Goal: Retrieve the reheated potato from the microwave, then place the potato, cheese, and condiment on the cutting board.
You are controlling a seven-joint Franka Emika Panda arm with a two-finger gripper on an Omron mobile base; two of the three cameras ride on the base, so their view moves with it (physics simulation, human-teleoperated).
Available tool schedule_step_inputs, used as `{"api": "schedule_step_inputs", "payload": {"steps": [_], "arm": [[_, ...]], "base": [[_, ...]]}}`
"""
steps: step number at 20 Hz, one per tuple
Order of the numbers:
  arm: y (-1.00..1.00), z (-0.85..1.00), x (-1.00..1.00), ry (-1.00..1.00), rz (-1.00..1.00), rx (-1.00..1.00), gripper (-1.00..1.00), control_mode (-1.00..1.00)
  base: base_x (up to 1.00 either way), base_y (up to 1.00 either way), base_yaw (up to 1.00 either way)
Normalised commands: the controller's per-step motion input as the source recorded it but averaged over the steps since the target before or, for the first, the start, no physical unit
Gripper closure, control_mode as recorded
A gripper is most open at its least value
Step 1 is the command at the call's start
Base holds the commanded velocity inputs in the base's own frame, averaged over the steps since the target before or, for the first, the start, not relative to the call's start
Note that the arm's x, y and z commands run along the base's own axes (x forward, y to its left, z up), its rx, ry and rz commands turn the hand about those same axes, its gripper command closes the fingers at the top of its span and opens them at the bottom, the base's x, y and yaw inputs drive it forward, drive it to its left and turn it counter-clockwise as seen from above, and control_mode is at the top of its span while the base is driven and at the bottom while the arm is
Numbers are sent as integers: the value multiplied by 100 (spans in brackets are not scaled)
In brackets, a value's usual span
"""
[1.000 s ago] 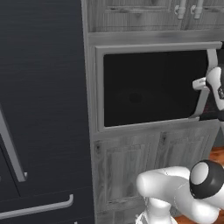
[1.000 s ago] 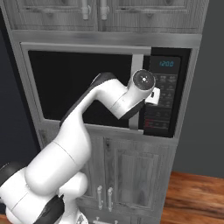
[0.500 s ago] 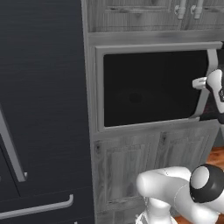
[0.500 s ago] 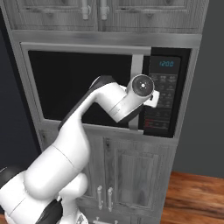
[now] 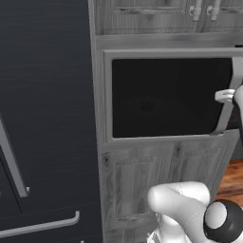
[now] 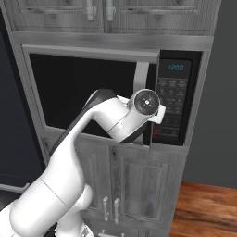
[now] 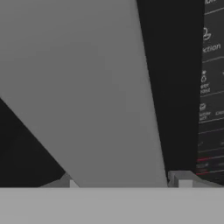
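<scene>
The built-in grey-framed microwave (image 6: 92,88) with its large black glass door sits in a column of grey wooden cabinets, upper cabinet doors (image 6: 99,9) above it and lower cabinet doors (image 6: 129,185) below; its door is shut, and the dark control panel (image 6: 173,99) on its right side shows a lit blue-green clock reading; the vertical grey bar handle (image 6: 141,78) runs down the door's right edge, just left of the panel; the white arm reaches up from below with its wrist at the handle, and the end effector (image 7: 127,181) straddles the bar, which in the hand view rises broad and pale between the two small pale grey fingertips (image 7: 179,177), one at each side of it; the jaws stand partly apart with the bar between them, but whether the pads actually press on it I cannot tell; in the left base view the handle (image 5: 227,111) shows at the door's right edge with a bit of the white hand beside it; a tall dark panelled unit (image 5: 45,118) with grey bar handles stands to the microwave's left; reddish wooden floor (image 6: 208,208) lies at the lower right.
</scene>
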Motion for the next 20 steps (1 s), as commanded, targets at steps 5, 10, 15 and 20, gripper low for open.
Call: {"api": "schedule_step_inputs", "payload": {"steps": [5, 10, 15, 20], "arm": [[40, 0, -53, 0, -7, 5, 100, -100], [35, 2, -55, 0, -5, 4, 100, -100], [26, 1, -60, 4, -2, 6, 100, -100], [26, 2, -65, 3, -1, 6, 100, -100]], "base": [[0, 0, 0], [0, 0, 0], [0, 0, 0], [0, 0, 0]]}}
